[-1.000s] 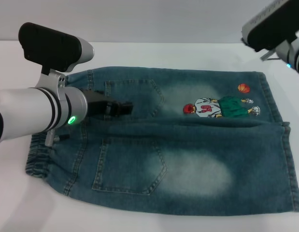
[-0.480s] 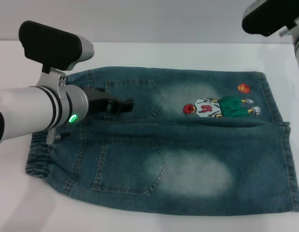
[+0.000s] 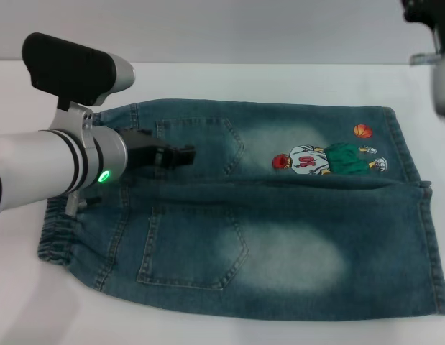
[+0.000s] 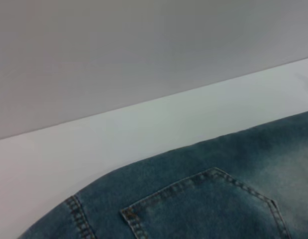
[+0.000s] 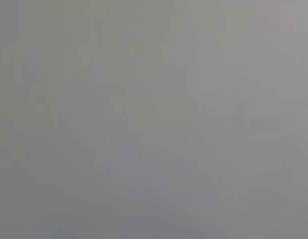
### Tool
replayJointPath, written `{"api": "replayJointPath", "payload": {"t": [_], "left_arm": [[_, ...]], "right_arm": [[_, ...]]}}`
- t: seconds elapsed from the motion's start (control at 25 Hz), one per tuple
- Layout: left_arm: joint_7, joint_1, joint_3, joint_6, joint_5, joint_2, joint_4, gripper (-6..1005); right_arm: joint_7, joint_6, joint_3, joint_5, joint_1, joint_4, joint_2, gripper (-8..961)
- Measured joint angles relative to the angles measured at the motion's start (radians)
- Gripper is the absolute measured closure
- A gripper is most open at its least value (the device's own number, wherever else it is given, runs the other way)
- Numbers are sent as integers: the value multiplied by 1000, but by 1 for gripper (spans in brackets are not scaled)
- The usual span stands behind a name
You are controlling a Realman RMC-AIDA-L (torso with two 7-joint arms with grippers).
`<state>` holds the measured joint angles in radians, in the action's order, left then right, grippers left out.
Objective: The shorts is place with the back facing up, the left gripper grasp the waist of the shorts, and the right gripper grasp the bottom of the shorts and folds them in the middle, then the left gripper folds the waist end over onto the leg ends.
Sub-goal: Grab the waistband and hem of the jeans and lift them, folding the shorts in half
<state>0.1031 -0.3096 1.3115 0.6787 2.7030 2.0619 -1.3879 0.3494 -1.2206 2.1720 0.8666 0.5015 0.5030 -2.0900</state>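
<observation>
The blue denim shorts (image 3: 280,244) lie flat and back up on the white table (image 3: 265,79), both back pockets showing. The puckered waist (image 3: 53,241) is at the left. The leg ends (image 3: 427,244) are at the right, with the cartoon figure (image 3: 326,159) and orange ball (image 3: 362,131) on the far leg. My left gripper (image 3: 180,154) hovers over the far back pocket (image 3: 208,144), a little in from the waist. The left wrist view shows that pocket's (image 4: 203,204) stitching and the table (image 4: 119,139) beyond. Only a piece of my right arm (image 3: 441,72) shows at the top right corner; its gripper is out of view.
The white table runs around the shorts, with a bare strip behind them up to a grey wall (image 3: 244,29). The right wrist view shows only plain grey.
My right arm has pulled up and away toward the top right corner, nearly leaving the view. My left gripper has drifted slightly toward the waist. The shorts have not moved.
</observation>
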Motion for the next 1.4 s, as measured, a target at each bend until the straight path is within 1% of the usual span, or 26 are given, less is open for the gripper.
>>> {"api": "replayJointPath", "payload": {"t": [0.04, 0.08, 0.12, 0.2, 0.24, 0.36, 0.4, 0.44, 0.52, 0.56, 0.64, 0.8, 0.84, 0.88, 0.96, 1.04, 1.08, 1.12, 1.16, 1.24, 1.4], "left_arm": [[0, 1, 2, -1, 0, 0, -2, 195], [0, 1, 2, -1, 0, 0, -2, 195], [0, 3, 3, -2, 0, 0, -6, 196], [1, 9, 4, -1, 0, -1, -19, 196], [2, 14, 5, 1, 0, -2, -26, 196], [3, 26, 9, 4, 0, -3, -48, 196], [3, 28, 10, 4, 0, -3, -51, 196], [3, 35, 11, 7, 1, -3, -63, 196], [3, 41, 13, 13, 4, -3, -75, 196], [3, 41, 13, 13, 4, -3, -75, 196], [3, 46, 16, 26, 6, -4, -88, 197], [8, 62, 27, 57, 10, -5, -110, 197], [15, 69, 33, 65, 11, -5, -121, 197], [23, 76, 39, 73, 12, -5, -130, 197], [49, 95, 60, 83, 14, -5, -155, 197], [65, 120, 73, 86, 14, -5, -181, 198], [68, 130, 77, 86, 14, -6, -192, 198], [73, 139, 80, 86, 14, -6, -201, 198], [79, 149, 85, 86, 14, -6, -209, 198], [98, 167, 92, 84, 14, -5, -220, 198], [103, 171, 93, 82, 14, -5, -223, 198]], "right_arm": [[-78, -54, 23, -32, -6, -23, 0, 217], [-78, -54, 23, -32, -6, -23, 0, 217], [-134, -87, 40, -44, -16, -33, -1, 217], [-182, -96, 60, -44, -40, -20, -1, 217], [-183, -73, 68, -44, -58, -2, -1, 217], [-146, 53, 76, -41, -103, 69, 1, 217], [-119, 103, 72, -39, -119, 101, 1, 217], [-42, 217, 54, -34, -154, 183, 2, 217], [19, 325, 28, -32, -192, 276, 4, 217], [19, 325, 28, -32, -192, 276, 4, 217], [60, 470, -17, -33, -241, 398, 6, 217], [89, 835, -140, -38, -342, 670, 7, 217], [90, 893, -156, -39, -355, 708, 6, 217], [91, 987, -186, -42, -377, 769, 6, 217], [90, 1162, -251, -44, -404, 870, 5, 217], [86, 1313, -307, -44, -417, 935, 4, 217], [82, 1435, -356, -39, -424, 985, 4, 217], [80, 1491, -379, -35, -427, 1011, 4, 217], [80, 1491, -379, -35, -427, 1011, 4, 217], [75, 1556, -407, -21, -432, 1045, 4, 217], [71, 1625, -470, 15, -439, 1095, 4, 217]]}}
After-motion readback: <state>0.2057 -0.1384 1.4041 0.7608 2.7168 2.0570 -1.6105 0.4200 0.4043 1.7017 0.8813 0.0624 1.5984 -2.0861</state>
